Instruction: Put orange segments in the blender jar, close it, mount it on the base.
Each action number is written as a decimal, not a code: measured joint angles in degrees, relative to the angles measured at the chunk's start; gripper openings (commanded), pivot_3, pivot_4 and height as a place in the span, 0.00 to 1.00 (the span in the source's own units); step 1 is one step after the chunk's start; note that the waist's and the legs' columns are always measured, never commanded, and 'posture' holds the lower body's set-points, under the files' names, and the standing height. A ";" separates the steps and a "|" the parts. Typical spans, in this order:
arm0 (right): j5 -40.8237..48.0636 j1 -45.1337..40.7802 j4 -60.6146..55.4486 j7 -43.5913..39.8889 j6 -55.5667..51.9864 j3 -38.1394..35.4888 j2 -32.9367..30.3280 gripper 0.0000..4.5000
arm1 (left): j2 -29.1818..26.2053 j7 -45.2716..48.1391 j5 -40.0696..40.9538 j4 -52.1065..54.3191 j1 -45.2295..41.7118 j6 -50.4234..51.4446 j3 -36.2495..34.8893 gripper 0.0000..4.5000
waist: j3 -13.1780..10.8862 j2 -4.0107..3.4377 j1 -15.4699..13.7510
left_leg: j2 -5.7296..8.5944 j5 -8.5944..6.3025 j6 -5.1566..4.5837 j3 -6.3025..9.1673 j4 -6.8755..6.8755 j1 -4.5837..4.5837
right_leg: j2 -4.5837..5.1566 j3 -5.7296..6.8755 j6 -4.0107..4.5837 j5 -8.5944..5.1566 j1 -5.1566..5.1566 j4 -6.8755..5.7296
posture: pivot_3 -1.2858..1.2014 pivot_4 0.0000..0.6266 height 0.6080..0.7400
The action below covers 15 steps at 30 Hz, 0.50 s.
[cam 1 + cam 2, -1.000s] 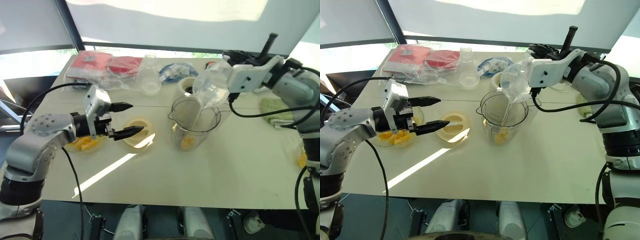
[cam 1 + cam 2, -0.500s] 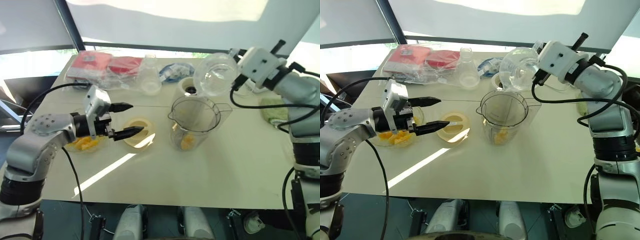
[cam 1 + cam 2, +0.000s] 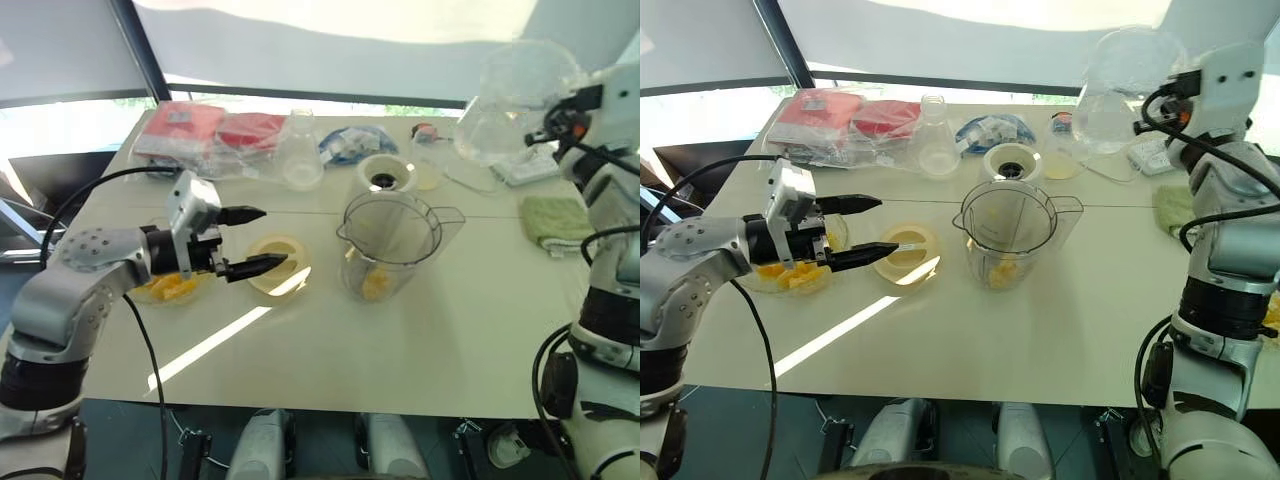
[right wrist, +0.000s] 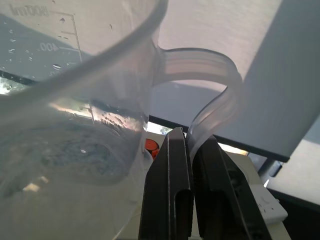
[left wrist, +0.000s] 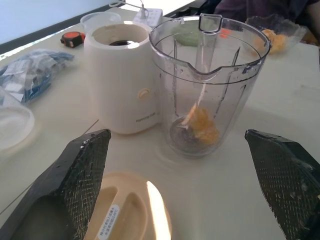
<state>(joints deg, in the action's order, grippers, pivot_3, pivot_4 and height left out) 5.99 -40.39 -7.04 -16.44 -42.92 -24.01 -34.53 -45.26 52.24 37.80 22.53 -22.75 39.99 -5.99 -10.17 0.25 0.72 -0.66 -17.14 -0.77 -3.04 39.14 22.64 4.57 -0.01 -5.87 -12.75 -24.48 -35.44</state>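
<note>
The fingers (image 5: 75, 185) of the left gripper (image 3: 272, 237) stand wide apart and hold nothing. They hang well above the cream lid (image 3: 275, 270), which lies flat on the table (image 3: 400, 360). Beside this gripper, on the robot's left, there is a bowl of orange segments (image 3: 790, 275).

The fingers (image 4: 167, 200) of the right gripper (image 4: 191, 195) are pressed narrow on the thin handle (image 4: 210, 65) of a clear measuring jug (image 3: 510, 100). The head views show where this jug is: lifted high over the far right side of the table, well apart from the jar. The right wrist view gives the detail of the grip, with the handle between the two pads, and it also shows printed scale marks and small droplets on the jug's wall.

The blender jar (image 3: 390, 245) stands upright near the middle of the table, without lid, to the right of the cream lid. From the head it looks close to the white blender base (image 3: 385, 175) behind it. The left wrist view makes this relation clear: the jar stands on the table just beside the base, not on it. That view also shows a few orange segments (image 5: 202, 127) lying at the bottom of the jar, and a second bowl (image 5: 275, 35) with orange pieces farther away.

A green cloth (image 3: 555, 220) lies near the right edge.
</note>
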 measured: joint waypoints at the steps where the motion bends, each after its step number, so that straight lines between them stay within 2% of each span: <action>1: 0.02 0.43 -0.06 0.78 -0.37 -0.51 0.00 0.01 | -0.15 -0.05 0.09 0.09 0.00 0.11 -0.02 1.00 | 0.00 0.00 0.02 | 0.00 0.00 0.00 0.00 0.00 0.00 | 0.00 0.00 0.00 0.00 0.00 0.00 | 0.52 0.24 1.00; 9: -1.21 6.96 -1.34 7.47 1.63 -1.77 1.02 0.01 | -0.21 -1.69 0.67 1.70 1.02 1.01 -0.33 1.00 | 0.00 -0.01 0.18 | 0.01 0.00 0.00 -0.01 0.00 -0.01 | -0.02 -0.02 -0.01 0.00 0.00 -0.01 | 0.52 0.24 1.00; 15: -1.14 7.96 -1.34 12.17 2.63 -3.51 2.04 0.01 | -0.20 -2.42 1.63 2.41 2.75 1.03 -0.63 1.00 | 0.01 -0.01 0.18 | 0.01 0.01 0.00 0.00 0.00 -0.02 | -0.02 -0.02 0.02 -0.01 0.00 -0.02 | 0.52 0.24 1.00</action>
<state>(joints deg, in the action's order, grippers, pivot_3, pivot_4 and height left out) 4.84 -32.42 -8.38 -4.27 -40.29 -27.52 -32.49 -45.46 49.81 39.43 24.94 -20.01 41.02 -6.62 -10.17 0.24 0.90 -0.65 -17.13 -0.76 -3.04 39.15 22.62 4.55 -0.04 -5.86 -12.77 -24.48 -35.47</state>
